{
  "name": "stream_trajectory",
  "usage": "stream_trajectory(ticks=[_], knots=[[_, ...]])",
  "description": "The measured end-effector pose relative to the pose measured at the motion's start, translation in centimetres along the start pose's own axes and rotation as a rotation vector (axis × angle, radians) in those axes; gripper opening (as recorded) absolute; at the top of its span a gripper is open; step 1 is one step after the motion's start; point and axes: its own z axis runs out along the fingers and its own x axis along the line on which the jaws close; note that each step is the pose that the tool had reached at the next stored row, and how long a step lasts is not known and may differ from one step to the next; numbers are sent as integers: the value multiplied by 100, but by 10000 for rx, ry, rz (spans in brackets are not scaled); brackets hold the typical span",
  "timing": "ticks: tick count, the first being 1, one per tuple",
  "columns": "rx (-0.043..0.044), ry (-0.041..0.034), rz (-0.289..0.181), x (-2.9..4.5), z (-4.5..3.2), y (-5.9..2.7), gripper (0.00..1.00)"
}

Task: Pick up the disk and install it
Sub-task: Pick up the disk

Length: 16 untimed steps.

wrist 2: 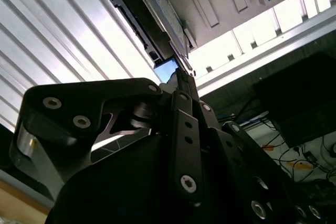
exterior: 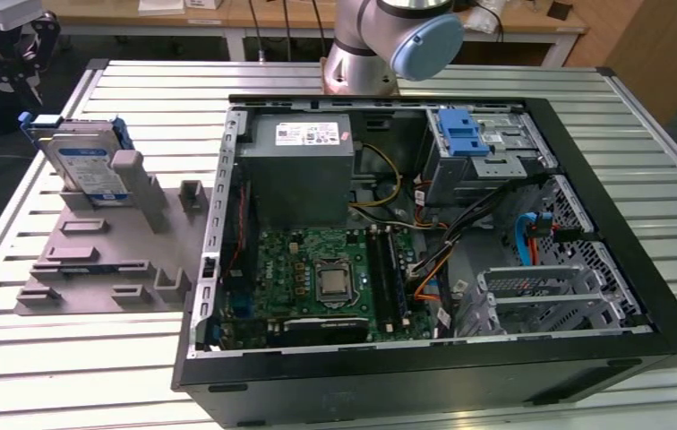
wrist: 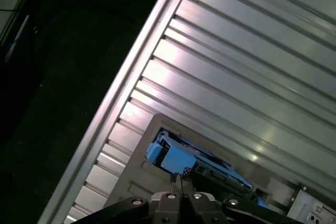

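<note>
Gripper (wrist: pixel 178 178), its fingers seemingly pressed together on nothing, hangs just above the disk (exterior: pixel 83 163). The disk stands on edge in a grey stand (exterior: pixel 99 260) on the slatted table (exterior: pixel 76 376), at the exterior view's left of the open computer case (exterior: pixel 434 385). It is likely stiff, fairly heavy and shock-sensitive. The 2 long sides of its blue frame look like the safest hold.
</note>
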Motion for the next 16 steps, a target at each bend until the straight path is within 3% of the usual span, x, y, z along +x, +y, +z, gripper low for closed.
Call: stream_trajectory(ticks=[16], knots=[[1,17,-408,2,0,1,11]])
